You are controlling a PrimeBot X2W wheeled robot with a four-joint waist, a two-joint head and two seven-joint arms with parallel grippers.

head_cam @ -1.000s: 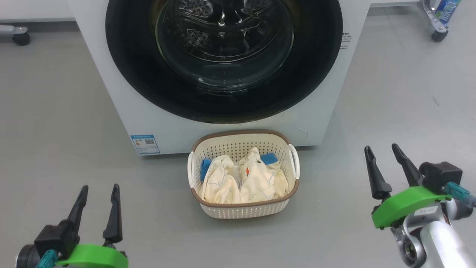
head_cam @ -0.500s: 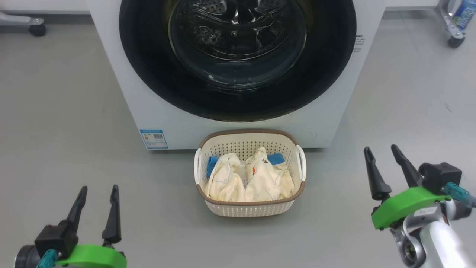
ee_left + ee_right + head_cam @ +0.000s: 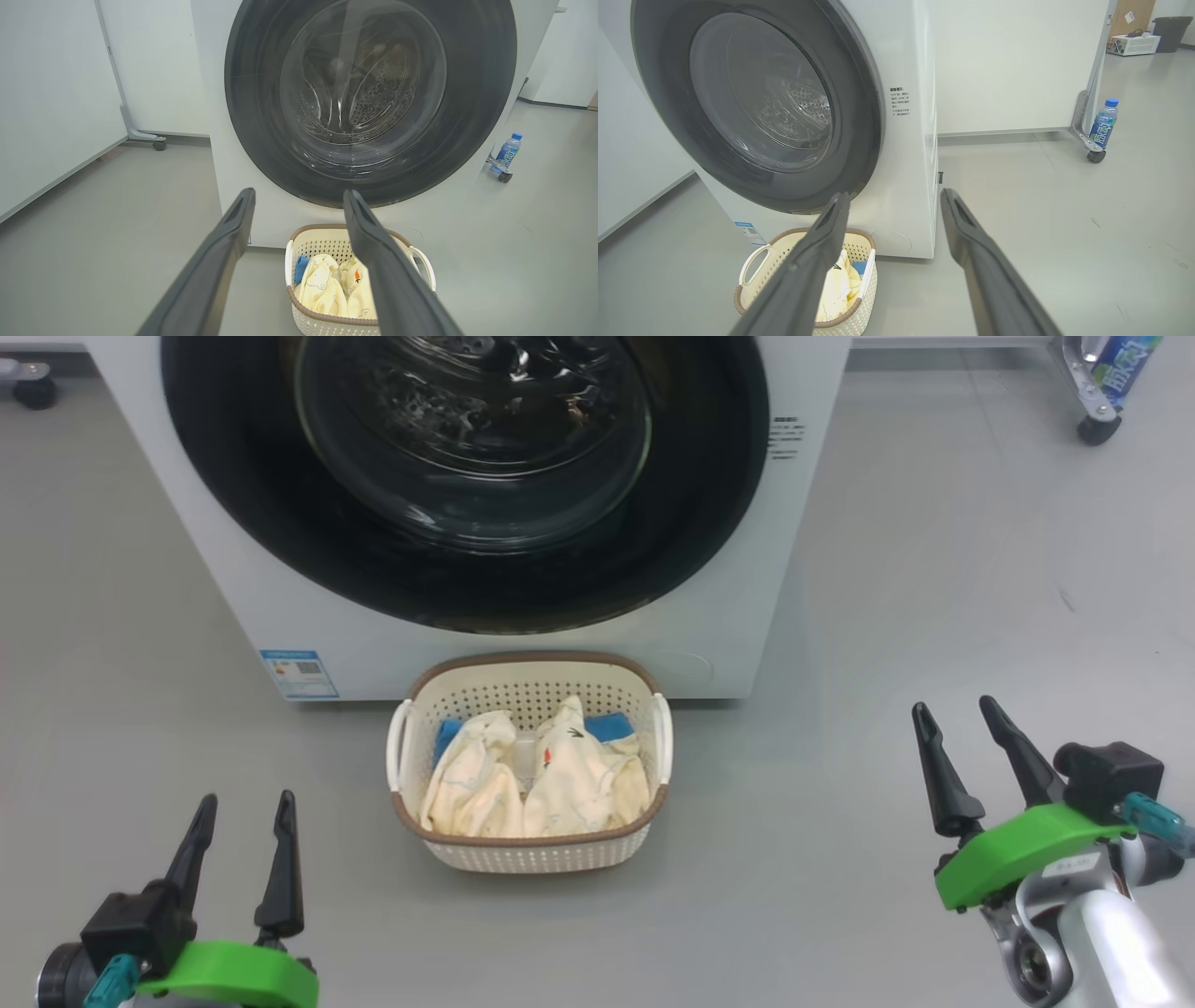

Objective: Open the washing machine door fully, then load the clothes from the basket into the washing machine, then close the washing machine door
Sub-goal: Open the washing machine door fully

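Observation:
The white washing machine (image 3: 719, 588) stands ahead with its round black-rimmed door (image 3: 700, 504) closed flush against the front; the steel drum shows through the glass. Against its base on the floor sits the cream basket (image 3: 532, 854) holding cream-yellow clothes (image 3: 537, 784) and blue cloth pieces (image 3: 609, 726). My left gripper (image 3: 245, 800) hovers open and empty at the lower left, short of the basket. At the lower right my right gripper (image 3: 954, 705) is open too, well right of the basket. The left wrist view has the door (image 3: 476, 93) and basket (image 3: 327, 319) ahead; the right wrist view sees the door (image 3: 859, 116) obliquely.
Grey floor lies all around. A blue-capped water bottle (image 3: 1103, 122) stands by a wheeled frame leg (image 3: 1085, 126) to the machine's right. Another castor (image 3: 159, 144) sits at the left beside white panels. A blue sticker (image 3: 298, 673) marks the machine's lower left corner.
The head camera has shifted, so the machine and basket now sit further left in the picture. Both grippers keep their places, open.

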